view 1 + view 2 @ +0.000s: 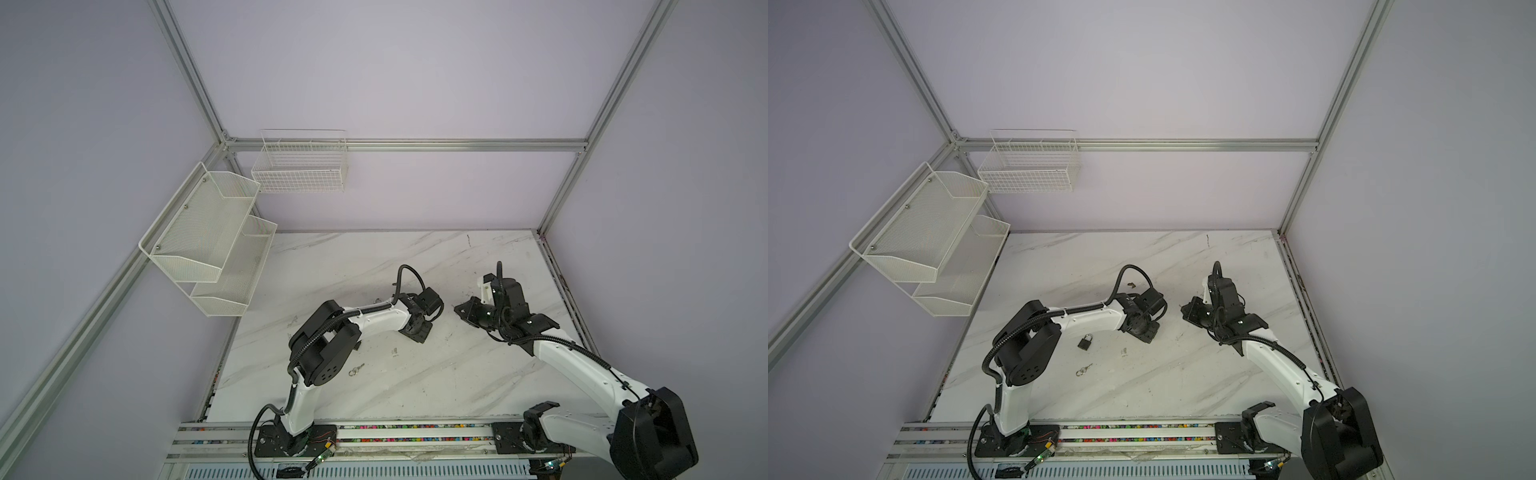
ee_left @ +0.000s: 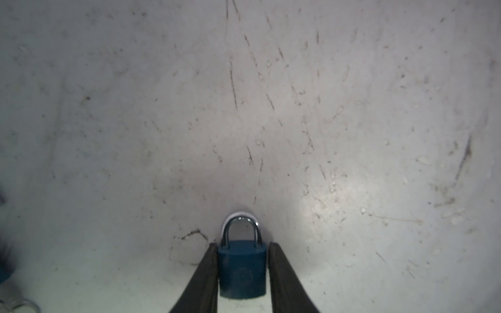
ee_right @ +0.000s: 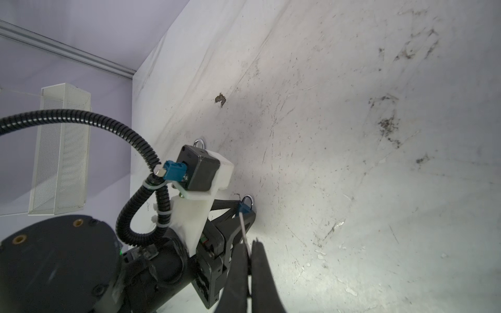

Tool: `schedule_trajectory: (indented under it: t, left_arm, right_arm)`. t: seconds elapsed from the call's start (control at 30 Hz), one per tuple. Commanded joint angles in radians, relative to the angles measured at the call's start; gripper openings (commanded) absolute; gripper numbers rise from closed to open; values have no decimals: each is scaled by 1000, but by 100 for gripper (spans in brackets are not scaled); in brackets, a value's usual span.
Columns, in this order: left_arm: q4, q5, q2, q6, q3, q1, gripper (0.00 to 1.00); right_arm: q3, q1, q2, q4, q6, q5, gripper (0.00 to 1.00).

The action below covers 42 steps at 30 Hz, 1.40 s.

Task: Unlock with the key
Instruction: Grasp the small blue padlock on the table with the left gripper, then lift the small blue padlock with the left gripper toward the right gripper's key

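the marble bench [image 1: 415,390] fills the lower half of both top views. a two-tier mesh shelf [image 1: 203,237] and a wire basket [image 1: 299,170] hang on the walls by its far left corner. the left arm [image 1: 374,322] bends in from the near rail and tips its wrist down at mid-bench. the right arm [image 1: 577,361] reaches in from the near right, its wrist turned toward the left one.

the left hand [image 2: 242,244] is down at the bench with a finger along each flank of the blue padlock [image 2: 242,268]. the fingers sit right up against the body, though whether they truly grip it cannot be told. the padlock's shackle points away from that hand, along the bench surface.

the right hand [image 3: 250,242] is clenched on the key [image 3: 244,233], a thin pale blade seen edge-on that juts from the fingertips toward the blue padlock.

a second, dark padlock [image 1: 1085,341] lies on the bench beside the left arm's elbow. a loose key ring [image 1: 356,370] lies just nearer the rail, and another shackle [image 1: 378,299] peeks out behind the left forearm.
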State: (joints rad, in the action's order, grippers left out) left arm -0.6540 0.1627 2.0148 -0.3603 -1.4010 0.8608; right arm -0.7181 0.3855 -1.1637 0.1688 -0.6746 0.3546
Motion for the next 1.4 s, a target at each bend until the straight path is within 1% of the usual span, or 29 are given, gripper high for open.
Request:
schedule_trajectory:
  t: [0.0, 0.17, 0.27, 0.37, 0.43, 0.5, 0.57, 0.67, 0.77, 0.87, 0.9, 0.97, 1.07, 1.2, 1.23, 1.37]
  left_arm:
    - [-64, 40, 36, -26, -38, -1, 26]
    - [-70, 45, 21, -59, -44, -2, 20]
    - [-86, 53, -8, -116, -58, -3, 15]
    - [-89, 37, -54, -241, -65, -19, 11]
    - [-82, 14, -87, -345, -61, -39, 9]
    - [-65, -20, -118, -447, -48, -63, 8]
    - [-8, -66, -160, -553, -13, -85, 6]
    - [109, -91, -238, -694, 69, -107, 3]
    - [189, -89, -317, -848, 161, -132, 3]
    - [270, -107, -376, -982, 241, -147, 0]
    - [288, -111, -387, -1009, 255, -150, 0]
    - [293, -111, -402, -1050, 263, -151, 0]
    - [294, -113, -413, -1094, 268, -152, 0]
    - [328, -109, -438, -1135, 300, -151, 0]
    - [328, -108, -442, -1135, 305, -151, 0]
    - [329, -87, -462, -1137, 321, -152, 0]
  right_arm:
    - [-17, -8, 24, 12, 7, -8, 0]
    - [-20, -12, 38, 19, 11, -7, 0]
    - [-30, -13, 42, 32, 29, -5, 0]
    - [-49, -13, 31, 71, 68, -23, 0]
    - [-85, -11, 2, 126, 133, -64, 0]
    - [-99, -5, -24, 136, 152, -58, 0]
    - [-85, 16, -25, 119, 148, -78, 0]
    - [-48, 69, -9, 63, 114, -101, 0]
    - [-18, 198, -10, -17, 63, -179, 0]
    - [24, 301, -24, -136, -9, -221, 0]
    - [34, 322, -30, -174, -27, -234, 0]
    - [44, 379, -54, -274, -58, -269, 0]
    - [41, 444, -104, -382, -72, -333, 0]
    - [83, 451, -153, -558, -128, -314, 0]
    - [83, 452, -164, -576, -132, -318, 0]
    - [61, 453, -183, -552, -113, -363, 0]
